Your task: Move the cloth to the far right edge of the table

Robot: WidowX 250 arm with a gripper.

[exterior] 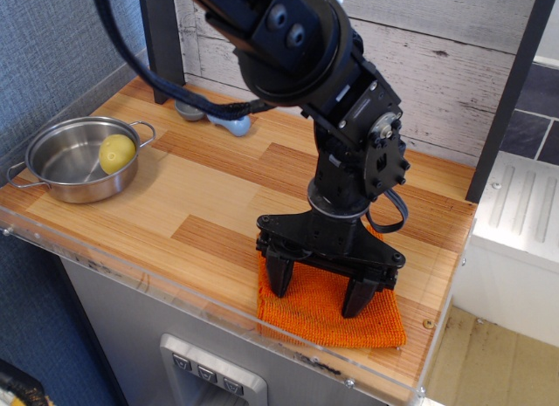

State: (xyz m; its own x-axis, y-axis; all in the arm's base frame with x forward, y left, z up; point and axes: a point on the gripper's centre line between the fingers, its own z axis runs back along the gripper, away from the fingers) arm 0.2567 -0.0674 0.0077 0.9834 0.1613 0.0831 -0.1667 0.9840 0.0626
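A: Gripper (320, 292) spread wide, tips down on cloth (330, 311) directly under it, near table's (218, 192) front rim.

B: Risk: fingers close on weave only, cloth bunches or slips w/o sliding right.

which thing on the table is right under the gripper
The orange cloth: the open gripper presses on it, while pot and scoop sit far left.
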